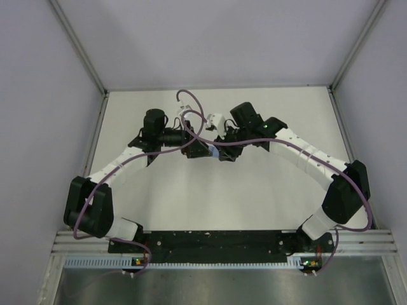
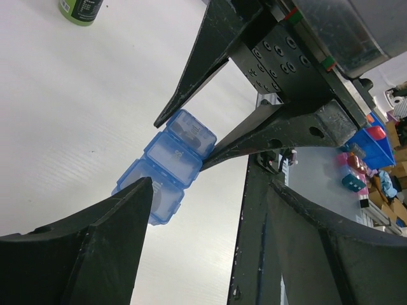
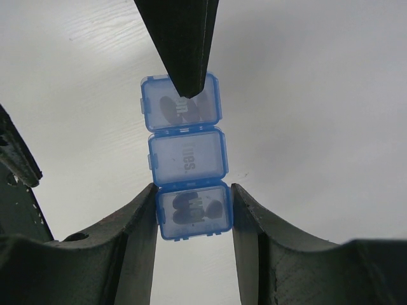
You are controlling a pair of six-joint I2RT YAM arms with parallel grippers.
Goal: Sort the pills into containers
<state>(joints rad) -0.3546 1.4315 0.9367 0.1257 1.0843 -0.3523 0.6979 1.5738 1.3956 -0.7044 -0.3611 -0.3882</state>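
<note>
The containers are one translucent blue pill box (image 3: pixel 187 159) of three compartments in a row, all lids down, held up above the white table. My right gripper (image 3: pixel 194 190) is shut on its near end compartment, one finger on each side. Dark pills (image 3: pixel 216 210) show through that lid, and more dark shapes show through the far lid. My left gripper (image 2: pixel 210 184) is open and wide; one of its fingertips (image 3: pixel 189 86) rests on the far compartment. In the top view the box (image 1: pixel 213 151) is between the two grippers above mid-table.
A green bottle with a dark label (image 2: pixel 81 9) stands on the table beyond the box in the left wrist view. The right arm's wrist (image 2: pixel 299 70) hangs close over the left gripper. Grey walls enclose the table (image 1: pixel 191 203) on three sides.
</note>
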